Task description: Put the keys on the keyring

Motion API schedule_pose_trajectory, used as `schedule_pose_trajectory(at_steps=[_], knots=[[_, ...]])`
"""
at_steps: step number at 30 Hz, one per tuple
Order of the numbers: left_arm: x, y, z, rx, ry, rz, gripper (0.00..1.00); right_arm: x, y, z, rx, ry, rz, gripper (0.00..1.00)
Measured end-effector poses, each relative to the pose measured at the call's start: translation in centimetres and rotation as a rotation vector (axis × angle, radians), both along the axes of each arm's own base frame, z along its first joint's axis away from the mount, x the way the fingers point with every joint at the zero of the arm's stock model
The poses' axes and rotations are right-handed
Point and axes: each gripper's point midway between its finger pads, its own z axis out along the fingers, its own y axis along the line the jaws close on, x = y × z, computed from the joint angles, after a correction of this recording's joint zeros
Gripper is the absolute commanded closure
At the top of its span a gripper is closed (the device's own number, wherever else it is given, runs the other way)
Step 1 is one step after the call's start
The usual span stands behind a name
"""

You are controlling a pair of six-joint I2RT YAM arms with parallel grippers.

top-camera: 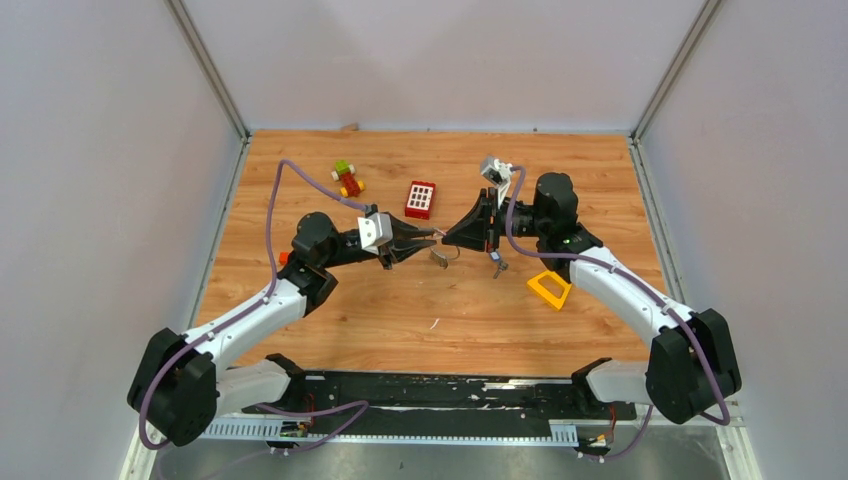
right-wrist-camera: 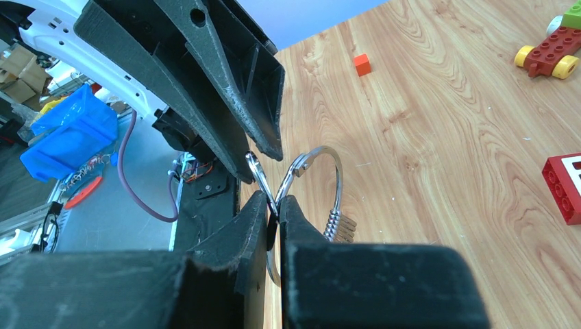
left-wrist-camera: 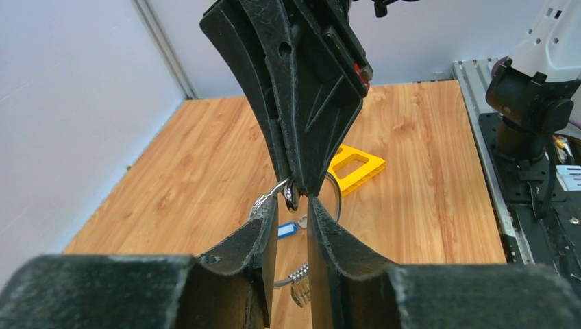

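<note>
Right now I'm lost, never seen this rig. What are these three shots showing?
It is a robot: a left arm and a right arm bolted at the near edge of the table, each ending in a two-finger gripper. The wide picture comes from a fixed camera above and behind them. The other two come from wrist cameras, so the black wedges at the bottom are that arm's own fingers. On the wood lie a red brick, a yellow triangular block, a toy car and an orange cube. The right gripper is pinched shut on the keyring, with keys bunched low on it. The left gripper meets it tip to tip; whether it grips is unclear.
</note>
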Motion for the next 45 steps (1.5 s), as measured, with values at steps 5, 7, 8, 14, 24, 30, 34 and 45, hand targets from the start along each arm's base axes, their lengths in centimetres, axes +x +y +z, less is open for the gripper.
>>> schedule_pose_trajectory(at_steps=[5,7,8,14,24,30,34,45], knots=[[-0.1,-0.1,-0.1,0.000,0.009,-0.007,0.84,0.0,0.0,-0.1,-0.001,0.002,0.001,1.00],[-0.1,-0.1,-0.2,0.001,0.016,-0.008,0.88,0.0,0.0,-0.2,-0.003,0.006,0.004,1.00],[-0.1,-0.1,-0.3,0.002,0.019,-0.010,0.89,0.0,0.0,-0.2,-0.003,0.006,0.005,1.00],[0.0,-0.3,-0.4,0.001,0.032,-0.012,1.00,0.0,0.0,-0.3,-0.004,-0.001,0.007,1.00],[0.1,-0.5,-1.3,0.082,0.140,-0.011,1.00,0.3,-0.4,-1.7,-0.058,-0.045,-0.007,0.60],[0.5,-0.1,-0.7,0.212,0.218,0.028,1.00,0.0,-1.4,-1.9,-0.113,-0.161,-0.028,0.53],[0.1,0.5,-1.7,0.283,0.284,0.049,1.00,-0.6,-1.7,-0.8,-0.106,-0.247,-0.010,0.56],[-2.3,0.8,-2.6,0.364,0.374,-0.014,1.00,-3.6,-0.6,0.1,-0.065,-0.300,0.139,0.63]])
